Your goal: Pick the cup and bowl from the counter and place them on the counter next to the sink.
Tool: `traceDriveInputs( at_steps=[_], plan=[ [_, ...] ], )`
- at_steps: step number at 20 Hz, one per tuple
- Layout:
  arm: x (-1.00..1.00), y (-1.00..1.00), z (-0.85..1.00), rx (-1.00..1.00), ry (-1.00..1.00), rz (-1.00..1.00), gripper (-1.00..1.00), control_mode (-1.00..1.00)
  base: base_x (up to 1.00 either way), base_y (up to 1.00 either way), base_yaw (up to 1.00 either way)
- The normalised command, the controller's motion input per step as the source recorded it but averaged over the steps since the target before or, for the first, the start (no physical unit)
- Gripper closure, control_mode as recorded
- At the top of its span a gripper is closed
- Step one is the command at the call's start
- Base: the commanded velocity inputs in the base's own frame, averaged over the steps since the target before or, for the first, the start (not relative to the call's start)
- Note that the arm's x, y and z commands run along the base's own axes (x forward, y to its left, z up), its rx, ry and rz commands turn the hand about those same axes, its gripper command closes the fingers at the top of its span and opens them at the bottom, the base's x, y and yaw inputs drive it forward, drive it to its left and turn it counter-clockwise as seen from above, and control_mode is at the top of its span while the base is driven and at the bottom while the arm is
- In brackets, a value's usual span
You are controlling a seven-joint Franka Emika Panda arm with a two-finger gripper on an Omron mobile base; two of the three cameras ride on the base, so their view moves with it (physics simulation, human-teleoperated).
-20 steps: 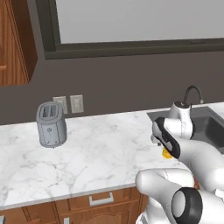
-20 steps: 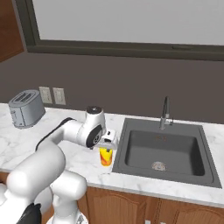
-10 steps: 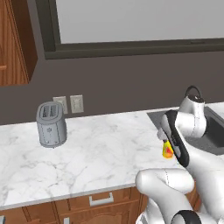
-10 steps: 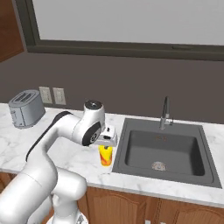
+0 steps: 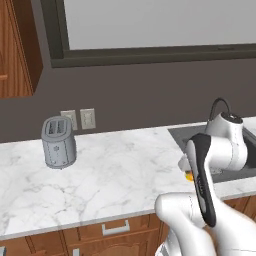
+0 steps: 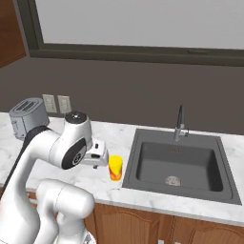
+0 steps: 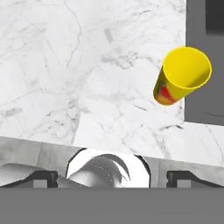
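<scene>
1. We judge the cup step finished: the cup (image 6: 115, 167) stands upright on the worktop (image 6: 143, 195), just beside the sink (image 6: 180, 164) on its left edge.
2. The gripper (image 6: 97, 155) sits just left of the cup, apart from it. Its jaws hold nothing; the hand view suggests they are spread wide.
3. Next we need the bowl, likely by driving to find it.
4. We count one cup, one sink, one faucet (image 6: 179, 123), one toaster (image 5: 59, 142), two wall outlets (image 5: 78, 119).
</scene>
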Motion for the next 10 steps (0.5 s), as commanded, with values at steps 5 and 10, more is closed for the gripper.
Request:
traceDriveInputs(
  at_steps=[5, 10],
  plan=[
    [-0.47, 0.5, 0.26, 0.0, -0.03, 0.03, -1.0, -1.0, 0.0, 0.0, 0.0],
    [-0.09, 0.12, 0.04, 0.0, 0.0, 0.0, -1.0, -1.0, 0.0, 0.0, 0.0]
  ],
)
